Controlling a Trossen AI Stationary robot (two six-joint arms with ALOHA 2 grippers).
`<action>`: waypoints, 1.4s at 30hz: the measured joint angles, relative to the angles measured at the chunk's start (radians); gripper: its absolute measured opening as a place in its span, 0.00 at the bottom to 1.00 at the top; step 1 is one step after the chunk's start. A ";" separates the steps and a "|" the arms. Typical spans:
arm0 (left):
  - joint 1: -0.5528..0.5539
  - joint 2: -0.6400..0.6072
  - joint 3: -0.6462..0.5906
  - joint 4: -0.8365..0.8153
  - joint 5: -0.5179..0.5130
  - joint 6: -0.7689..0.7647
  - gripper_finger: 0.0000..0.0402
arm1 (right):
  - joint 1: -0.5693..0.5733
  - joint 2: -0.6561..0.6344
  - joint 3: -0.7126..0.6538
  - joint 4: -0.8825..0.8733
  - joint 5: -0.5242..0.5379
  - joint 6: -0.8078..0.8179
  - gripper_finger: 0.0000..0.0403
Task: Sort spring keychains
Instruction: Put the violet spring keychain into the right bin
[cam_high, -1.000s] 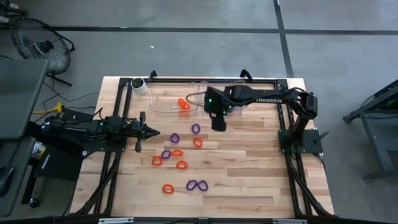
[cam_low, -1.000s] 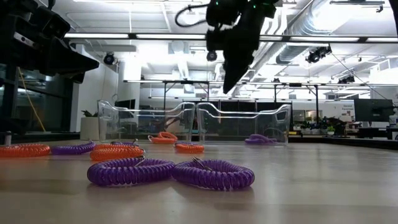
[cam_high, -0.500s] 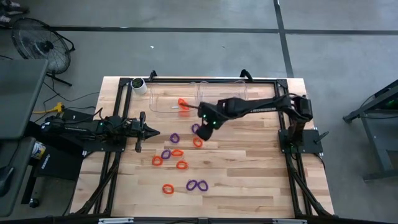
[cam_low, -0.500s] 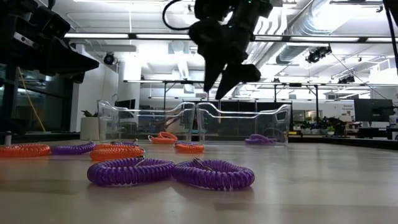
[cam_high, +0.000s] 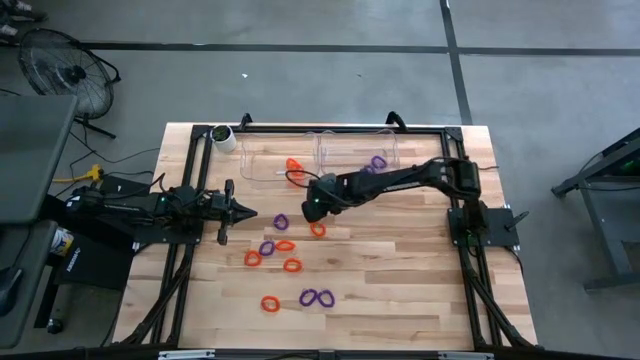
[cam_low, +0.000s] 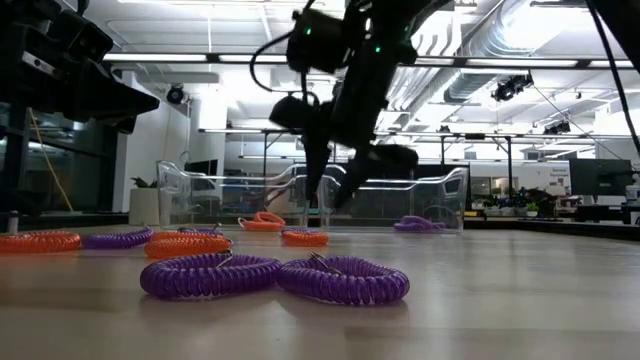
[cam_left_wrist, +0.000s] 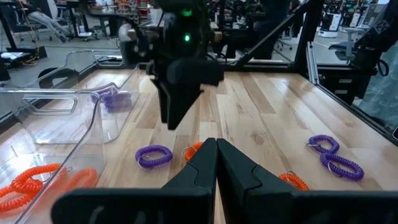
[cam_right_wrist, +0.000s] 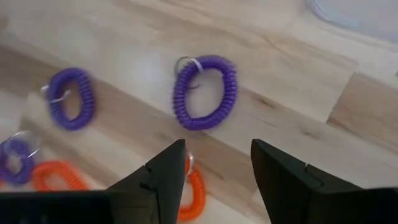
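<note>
Hovering right hand (cam_right_wrist: 214, 177) spread, purple keychain (cam_right_wrist: 205, 92) below

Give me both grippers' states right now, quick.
Left gripper: fingers shut, holding nothing, parked at the table's left side.
Right gripper: fingers open, empty, hovering above a purple keychain near the clear bins.

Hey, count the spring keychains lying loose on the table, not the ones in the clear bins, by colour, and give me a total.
Purple keychains: 5, one of them below the right gripper
Orange keychains: 5
Total: 10
</note>
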 joint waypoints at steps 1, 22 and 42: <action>0.000 0.000 0.000 0.000 0.000 0.000 0.01 | 0.000 0.011 0.000 0.016 -0.007 0.001 0.44; 0.000 0.000 0.000 0.000 0.000 0.000 0.01 | -0.062 0.055 0.000 0.073 -0.037 0.063 0.64; 0.000 0.000 0.000 0.000 0.000 0.000 0.01 | -0.090 0.189 0.149 -0.033 -0.134 0.022 0.64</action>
